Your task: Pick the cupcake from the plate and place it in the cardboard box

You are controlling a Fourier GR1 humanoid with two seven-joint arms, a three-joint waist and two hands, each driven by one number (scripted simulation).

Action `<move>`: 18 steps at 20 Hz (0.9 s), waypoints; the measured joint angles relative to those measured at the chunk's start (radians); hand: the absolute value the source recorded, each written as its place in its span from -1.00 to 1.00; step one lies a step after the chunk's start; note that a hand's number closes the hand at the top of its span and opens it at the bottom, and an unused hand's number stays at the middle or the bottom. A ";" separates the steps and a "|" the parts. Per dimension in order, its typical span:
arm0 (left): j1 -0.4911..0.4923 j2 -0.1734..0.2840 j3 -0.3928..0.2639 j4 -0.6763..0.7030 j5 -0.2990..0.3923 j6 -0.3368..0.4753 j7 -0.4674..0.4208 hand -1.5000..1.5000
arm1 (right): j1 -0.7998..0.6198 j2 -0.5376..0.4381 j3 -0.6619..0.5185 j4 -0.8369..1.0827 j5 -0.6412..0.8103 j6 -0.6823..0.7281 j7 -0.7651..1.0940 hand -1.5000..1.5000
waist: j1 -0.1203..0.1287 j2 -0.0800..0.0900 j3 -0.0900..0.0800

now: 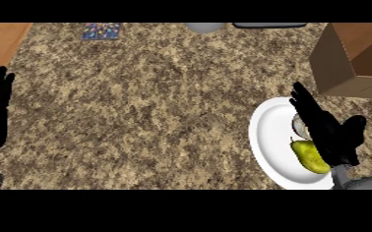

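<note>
Partly cupcake [299, 124] beneath right-hand fingers [309, 105]

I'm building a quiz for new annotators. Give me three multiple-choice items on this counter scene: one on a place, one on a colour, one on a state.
1. Where is the cardboard box?
A. far right of the counter
B. near left corner
C. on the plate

2. What colour is the pear?
A. red
B. yellow-green
C. purple

3. How are the right hand's fingers?
A. curled into a fist on the bare counter
B. straight, over the plate
C. closed round the box

Key: 1 A, the box stands at the right edge, beyond the plate. 2 B, the pear on the plate is yellow-green. 3 B, the fingers stretch out above the plate, partly hiding the cupcake.
</note>
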 measured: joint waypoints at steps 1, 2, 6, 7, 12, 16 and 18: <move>-0.012 0.004 -0.013 0.004 -0.016 -0.005 0.000 0.00 | -0.010 -0.011 -0.015 -0.007 -0.010 0.022 -0.010 -1.00 | -0.001 -0.003 -0.004; -0.020 0.012 -0.031 0.000 -0.032 -0.016 0.001 0.00 | -0.024 -0.032 -0.035 -0.020 -0.025 0.057 -0.031 -1.00 | -0.004 -0.006 -0.007; -0.053 0.049 -0.130 -0.038 -0.104 -0.089 -0.020 0.00 | -0.155 -0.129 -0.137 -0.091 -0.088 0.208 -0.131 -1.00 | -0.022 -0.016 -0.012; -0.057 0.052 -0.158 -0.045 -0.116 -0.111 -0.025 0.00 | -0.179 -0.183 -0.151 -0.097 -0.060 0.245 -0.155 -1.00 | -0.028 -0.016 -0.014; -0.098 0.055 -0.254 -0.056 -0.159 -0.193 -0.037 0.00 | -0.214 -0.349 -0.253 0.007 -0.016 0.462 -0.391 -1.00 | -0.023 -0.004 -0.014; -0.127 0.042 -0.300 -0.052 -0.184 -0.222 -0.039 0.00 | -0.219 -0.430 -0.284 0.105 0.107 0.572 -0.648 -1.00 | -0.001 0.001 -0.014; -0.134 0.033 -0.315 -0.044 -0.196 -0.230 -0.049 0.00 | -0.214 -0.462 -0.284 0.144 0.191 0.595 -0.780 -1.00 | 0.006 0.000 -0.015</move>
